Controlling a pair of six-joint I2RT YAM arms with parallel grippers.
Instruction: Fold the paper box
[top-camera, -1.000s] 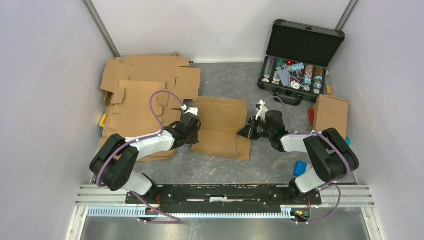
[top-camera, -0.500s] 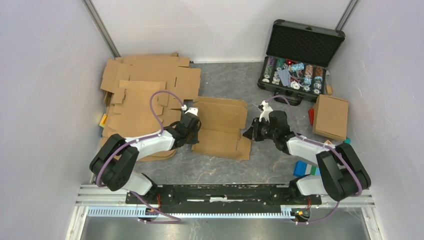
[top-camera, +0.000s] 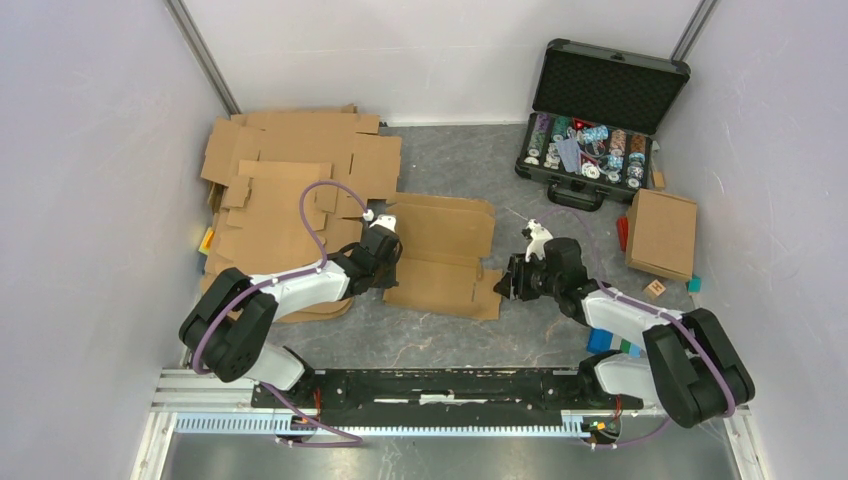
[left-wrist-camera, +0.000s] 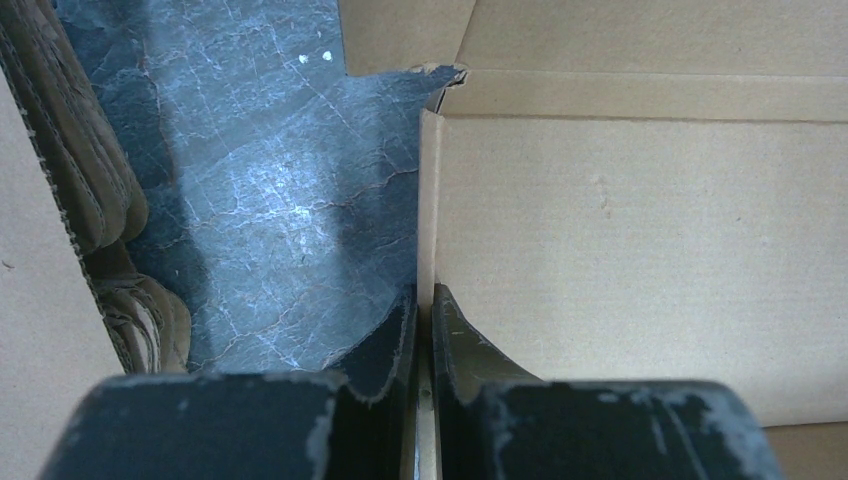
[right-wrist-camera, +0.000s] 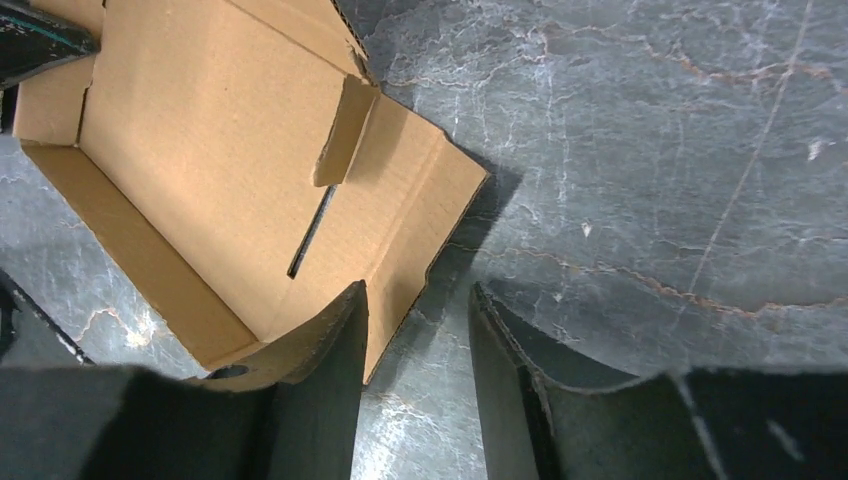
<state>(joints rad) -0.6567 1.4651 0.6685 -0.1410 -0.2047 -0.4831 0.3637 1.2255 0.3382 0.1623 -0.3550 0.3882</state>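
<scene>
Pincers first: left pincer (left-wrist-camera: 424, 330) is nipped tight on the thin top edge of a raised wall of the paper box (top-camera: 445, 255), cardboard sandwiched betw. both pads. The right pincer (right-wrist-camera: 416, 296) stands roughly half open w/ nothing in it, only bare table (top-camera: 450, 160) showing in the gap, one finger just beside the box's near-right corner flap. Box sits abt mid-table, between the two arms, only partly formed: the wall at the left end is up, one long side wall looks up too, and the right-end flaps sag outward, w/ a slot cut in the floor panel by that end. A stack of flat cardboard blanks (top-camera: 290, 175) lies just left of it toward the far-left corner, an open case of chips (top-camera: 600, 110) is at the far-right corner, and a finished carton (top-camera: 660, 232) is by the right edge; none of them in the way. Step in hand, I'd say, is getting the right end wall up. To do it well, the left side shd hold its pinch as an anchor so the box can't skid. The right one needs to come in low, catch the flap's free edge squarely rather than the corner, then swing it up abt the crease, not drag it sideways. A tab prob. has to meet that slot, so line up before pushing. Risks: too hard a squeeze creases the board, or a shove slides the whole thing into the blanks.
</scene>
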